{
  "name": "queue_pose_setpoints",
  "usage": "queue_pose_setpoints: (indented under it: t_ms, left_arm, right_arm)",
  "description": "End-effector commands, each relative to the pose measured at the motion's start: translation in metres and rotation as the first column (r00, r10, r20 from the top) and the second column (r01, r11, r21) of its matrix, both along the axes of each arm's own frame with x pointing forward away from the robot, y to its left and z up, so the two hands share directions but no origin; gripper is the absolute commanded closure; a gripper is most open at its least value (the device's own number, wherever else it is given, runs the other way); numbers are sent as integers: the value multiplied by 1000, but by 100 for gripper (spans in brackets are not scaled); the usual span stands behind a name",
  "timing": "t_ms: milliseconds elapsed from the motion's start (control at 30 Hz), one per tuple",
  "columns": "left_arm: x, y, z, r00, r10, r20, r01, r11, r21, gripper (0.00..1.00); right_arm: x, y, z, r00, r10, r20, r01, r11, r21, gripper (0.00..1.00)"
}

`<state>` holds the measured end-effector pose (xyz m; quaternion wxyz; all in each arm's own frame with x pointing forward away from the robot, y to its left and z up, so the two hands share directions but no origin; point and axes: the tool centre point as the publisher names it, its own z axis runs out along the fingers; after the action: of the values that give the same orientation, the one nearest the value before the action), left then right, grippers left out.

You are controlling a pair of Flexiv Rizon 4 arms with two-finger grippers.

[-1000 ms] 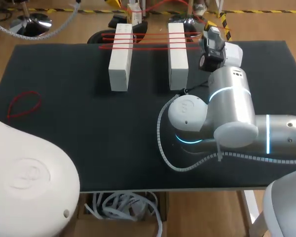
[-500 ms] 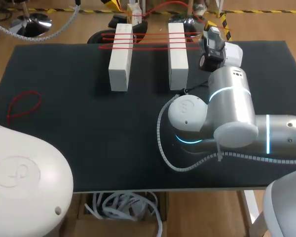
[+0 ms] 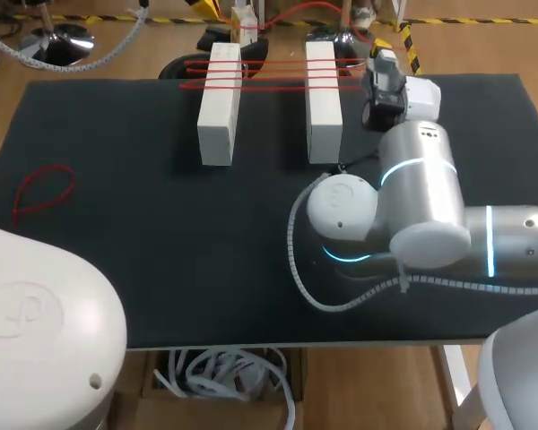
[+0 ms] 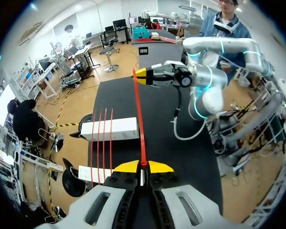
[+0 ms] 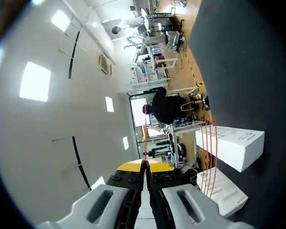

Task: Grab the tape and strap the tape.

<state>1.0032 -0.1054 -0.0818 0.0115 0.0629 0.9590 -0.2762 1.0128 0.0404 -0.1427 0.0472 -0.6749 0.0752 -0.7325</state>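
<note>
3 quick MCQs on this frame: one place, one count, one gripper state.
1. The loose band lies: A) on a block B) on the table, left of the blocks C) under a block
2. White blocks: A) one B) two C) four
3. Left gripper: A) open, empty B) open on a block C) shut on the taut band

B: it lies alone on bare table. B: two stand side by side. C: both tips pinch the taut band.
</note>
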Motion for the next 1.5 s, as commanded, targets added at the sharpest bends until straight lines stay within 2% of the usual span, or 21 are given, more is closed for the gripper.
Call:
queue_pose_setpoints:
  t_ms: [33, 100, 700, 733, 833, 867, 900, 967, 1100, 1500]
  left_arm:
    - [0, 0, 1, 1000, 0, -1, 0, 1000, 4, 100]
    - [0, 0, 1, 1000, 0, -1, 0, 1000, 4, 100]
    - [0, 0, 1, 1000, 0, -1, 0, 1000, 4, 100]
    - [0, 0, 1, 1000, 0, -1, 0, 1000, 4, 100]
    - [0, 0, 1, 1000, 0, -1, 0, 1000, 4, 100]
    - [0, 0, 1, 1000, 0, -1, 0, 1000, 4, 100]
    - [0, 0, 1, 1000, 0, -1, 0, 1000, 4, 100]
    - [0, 0, 1, 1000, 0, -1, 0, 1000, 4, 100]
    - [0, 0, 1, 1000, 0, -1, 0, 1000, 4, 100]
    - [0, 0, 1, 1000, 0, -1, 0, 1000, 4, 100]
  right_arm:
    - [-1, -18, 12, 996, 92, -12, -84, 845, -527, 100]
    - [-1, -23, 20, 994, 105, 35, -61, 782, -621, 100]
    - [-1, -23, 20, 994, 105, 35, -61, 782, -621, 100]
    - [1, -18, 22, 997, 79, 6, -53, 725, -686, 100]
    - [3, -7, 38, 1000, -14, -16, -4, 599, -801, 100]
    - [4, -5, 43, 1000, -29, -6, 12, 589, -808, 100]
    - [5, -3, 48, 997, -71, -21, 21, 542, -840, 100]
    - [5, -2, 53, 992, -122, -33, 35, 518, -855, 100]
    - [2, 4, 65, 981, -195, 19, 83, 326, -942, 100]
    - [2, 4, 65, 981, -195, 19, 83, 326, -942, 100]
